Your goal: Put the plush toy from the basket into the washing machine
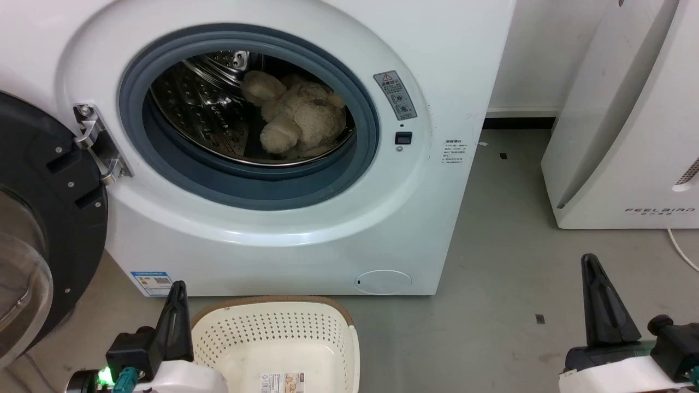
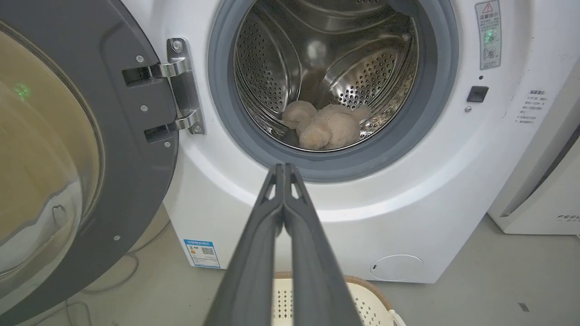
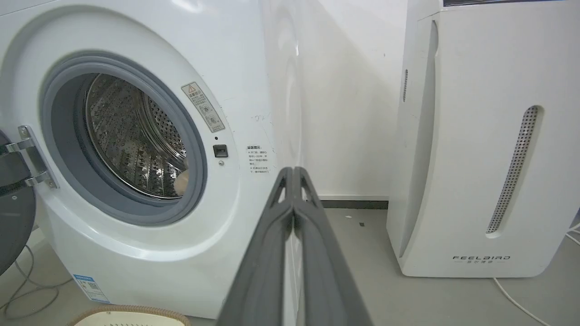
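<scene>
Already the plush toy (image 1: 297, 117) lies in the washing machine's (image 1: 327, 229) steel drum (image 1: 196, 103), above the basket (image 1: 229, 333) on the floor. The left fingers (image 1: 176, 319) and right fingers (image 1: 600, 305) are pressed together, holding nothing. The open door (image 1: 54, 180) stands near the left arm, so a careless swing could strike it.

fluffy plush toy (image 1: 297, 117), shiny steel drum (image 1: 191, 103), perforated plastic basket (image 1: 273, 333)
</scene>
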Available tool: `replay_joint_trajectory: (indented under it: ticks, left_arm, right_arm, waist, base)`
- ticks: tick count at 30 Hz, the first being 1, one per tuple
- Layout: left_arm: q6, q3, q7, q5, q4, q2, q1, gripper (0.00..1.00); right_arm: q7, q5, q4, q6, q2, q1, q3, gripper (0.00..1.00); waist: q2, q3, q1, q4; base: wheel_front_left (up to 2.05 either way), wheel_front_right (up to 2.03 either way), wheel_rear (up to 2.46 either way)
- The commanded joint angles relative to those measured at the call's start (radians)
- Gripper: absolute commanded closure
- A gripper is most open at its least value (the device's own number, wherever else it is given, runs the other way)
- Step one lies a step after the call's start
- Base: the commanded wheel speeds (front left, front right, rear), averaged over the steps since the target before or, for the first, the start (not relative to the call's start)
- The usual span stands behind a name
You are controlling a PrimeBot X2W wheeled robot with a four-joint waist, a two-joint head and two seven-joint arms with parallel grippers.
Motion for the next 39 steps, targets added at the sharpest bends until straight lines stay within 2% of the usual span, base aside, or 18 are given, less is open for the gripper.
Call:
replay_joint_trajectory:
  ticks: [1,39]
  left_arm:
    - [0.000,-0.003,0.005,0.004,-0.009,0.000,0.000,1.00]
    - [-0.002,-0.027,0.082,0.023,-0.059,-0.001,-0.001,1.00]
  right_arm:
    - [0.004,-0.009,0.002,0.000,0.000,-0.003,0.002,1.00]
    - [0.081,-0.049,0.010,0.000,0.000,-0.015,0.020,1.00]
  waist:
    - [-0.0001,0.000,0.0001,0.000]
    - [-0.0001,-0.008,0.0001,-0.003]
  base:
    - [0.00,0.00,0.00]
    - [0.00,0.00,0.00]
